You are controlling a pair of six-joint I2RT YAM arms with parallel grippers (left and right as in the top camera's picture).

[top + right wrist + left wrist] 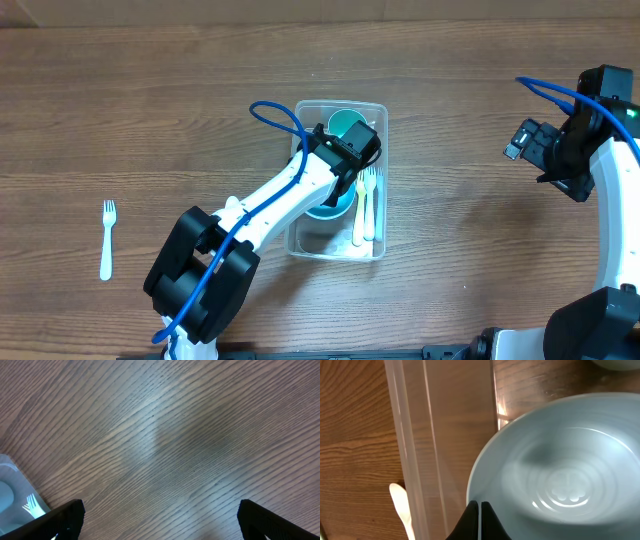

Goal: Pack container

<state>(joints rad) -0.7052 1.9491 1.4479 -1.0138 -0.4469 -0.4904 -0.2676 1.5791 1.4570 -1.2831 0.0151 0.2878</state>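
The container [340,104] is a clear rectangular tub in the middle of the table; its wall [415,435] runs down the left wrist view. Inside it lie a light-blue bowl [328,210], a teal cup [345,125] and white cutlery [367,205]. My left gripper [345,188] reaches down into the tub. In its wrist view the bowl [560,460] fills the right side, and the left gripper [479,507] is shut and empty over the bowl's rim. My right gripper [528,142] hangs open over bare wood at the far right, nothing between its fingers [65,515].
A white fork [106,240] lies alone on the table at the far left. The tub's corner [15,480] with a fork inside shows at the left edge of the right wrist view. A white utensil [400,505] shows beside the clear wall.
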